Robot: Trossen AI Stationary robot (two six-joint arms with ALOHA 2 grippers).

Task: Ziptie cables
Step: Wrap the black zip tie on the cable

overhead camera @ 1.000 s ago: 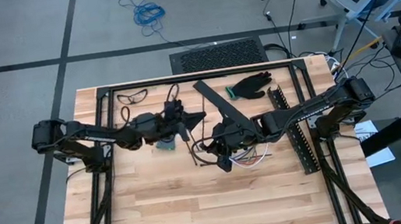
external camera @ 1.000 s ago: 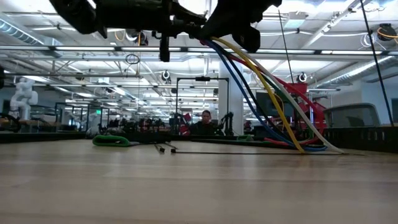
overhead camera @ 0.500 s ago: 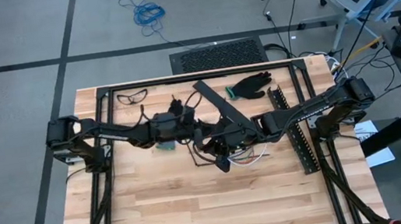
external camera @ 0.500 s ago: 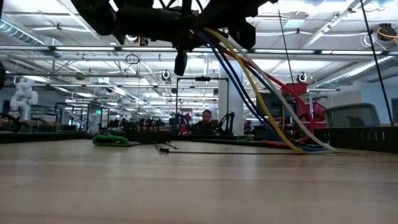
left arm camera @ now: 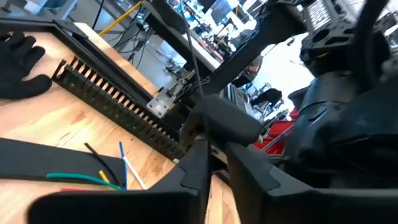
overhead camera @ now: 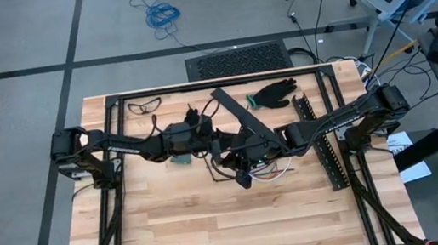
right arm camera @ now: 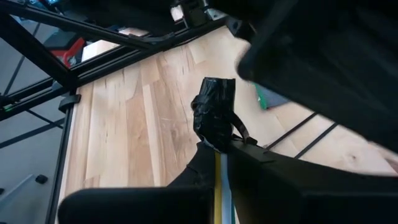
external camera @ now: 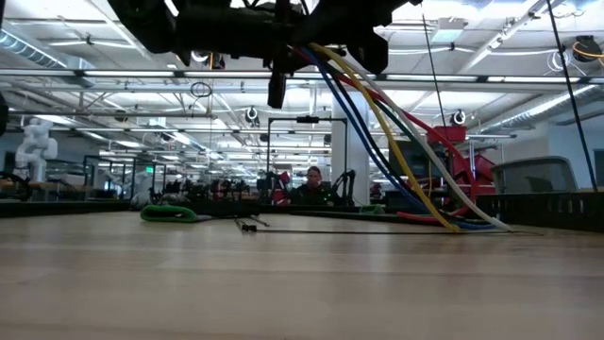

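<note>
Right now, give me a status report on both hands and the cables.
Right hand shut on the cables, held above the table. Left hand close alongside at mid-table. Nothing visibly in the way.

Your cables [external camera: 396, 142]: thin bundle, yellow, blue, green, red, white strands. One end raised mid-air, clamped in right end effector [overhead camera: 242, 167]; rest slopes down, loose ends lying on surface [overhead camera: 215, 217] beside black slotted strip [overhead camera: 323, 146].
</note>
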